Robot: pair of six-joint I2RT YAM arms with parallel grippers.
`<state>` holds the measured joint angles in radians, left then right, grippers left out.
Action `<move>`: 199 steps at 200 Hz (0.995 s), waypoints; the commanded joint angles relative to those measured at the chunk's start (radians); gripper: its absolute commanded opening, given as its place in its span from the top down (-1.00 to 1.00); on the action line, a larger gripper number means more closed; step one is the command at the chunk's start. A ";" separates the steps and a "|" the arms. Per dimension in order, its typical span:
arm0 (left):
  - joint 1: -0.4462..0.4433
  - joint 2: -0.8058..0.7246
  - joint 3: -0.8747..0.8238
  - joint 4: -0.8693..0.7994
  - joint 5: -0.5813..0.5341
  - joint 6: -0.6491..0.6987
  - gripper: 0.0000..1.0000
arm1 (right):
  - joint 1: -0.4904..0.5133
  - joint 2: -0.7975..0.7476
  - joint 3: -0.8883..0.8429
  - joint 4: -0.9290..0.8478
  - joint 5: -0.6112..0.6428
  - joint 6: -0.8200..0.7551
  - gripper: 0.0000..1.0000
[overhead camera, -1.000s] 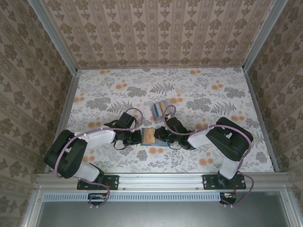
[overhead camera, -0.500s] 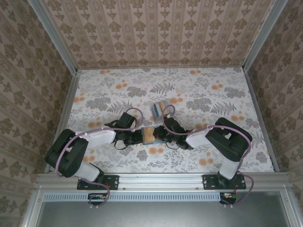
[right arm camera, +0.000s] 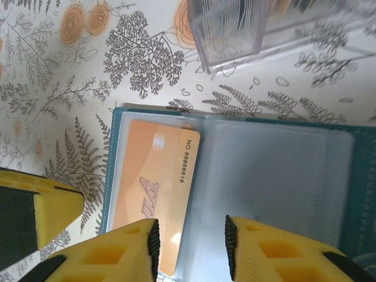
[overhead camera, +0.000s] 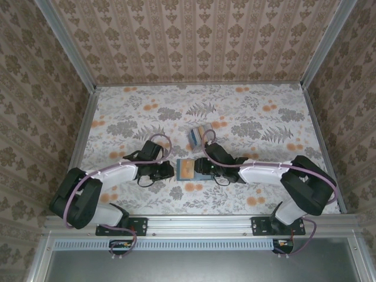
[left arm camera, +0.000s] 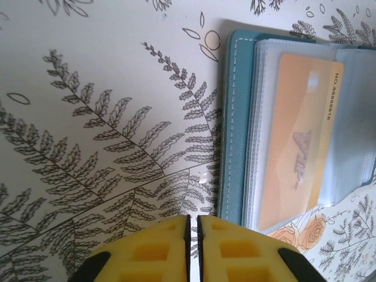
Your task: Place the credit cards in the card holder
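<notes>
1. Top external: left gripper sat low on the table, just left of the wallet. In the left wrist view its fingers were pressed almost together, with only a hairline slit and nothing between them. The wallet's left edge lay just ahead and to the right of the tips.
2. The wallet lay open and flat between the two grippers, long axis left-right. A tan card sat in the clear sleeve on the left half, its long axis across the wallet's. In the right wrist view the right-half sleeve looked empty.
3. Right gripper hung over the wallet's right half. In the right wrist view its fingers were spread with a clear gap, pinching nothing; the sleeves showed through the gap.
4. The box stood just beyond the wallet on the far side, slightly right of centre, with a strip of table between them. The remaining cards stood on edge inside it.
5. My read: the next card lay straight ahead of the right gripper, past the wallet's far edge. The right arm was nearer to it. The left gripper looked placed to pin the wallet's left edge, not to fetch.
</notes>
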<state>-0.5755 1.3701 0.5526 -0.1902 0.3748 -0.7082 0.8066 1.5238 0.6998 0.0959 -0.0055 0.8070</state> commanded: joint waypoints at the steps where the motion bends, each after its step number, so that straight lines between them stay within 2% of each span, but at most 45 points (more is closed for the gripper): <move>1: 0.015 -0.028 0.002 -0.027 0.024 0.024 0.59 | -0.006 -0.053 0.034 -0.179 0.083 -0.112 0.19; 23: 0.024 -0.015 0.017 -0.031 0.028 0.041 0.33 | -0.004 -0.074 0.049 -0.277 0.147 -0.155 0.11; 64: 0.027 0.031 0.044 -0.008 0.050 0.041 0.21 | -0.003 -0.051 0.106 -0.442 0.270 -0.191 0.04; 91: 0.027 0.042 0.058 -0.008 0.055 0.043 0.14 | -0.001 -0.077 0.119 -0.480 0.293 -0.219 -0.02; 118: 0.028 0.054 0.067 -0.006 0.063 0.043 0.09 | -0.010 -0.126 0.131 -0.530 0.324 -0.250 -0.16; 161: 0.026 0.069 0.069 0.001 0.075 0.047 0.04 | -0.033 -0.165 0.126 -0.555 0.311 -0.299 -0.21; 199: 0.028 0.078 0.073 0.003 0.077 0.046 0.03 | -0.053 -0.146 0.099 -0.458 0.151 -0.293 -0.25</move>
<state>-0.5545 1.4277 0.5964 -0.1867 0.4313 -0.6834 0.7616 1.3689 0.8066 -0.3965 0.2447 0.5297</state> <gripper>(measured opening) 0.485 0.619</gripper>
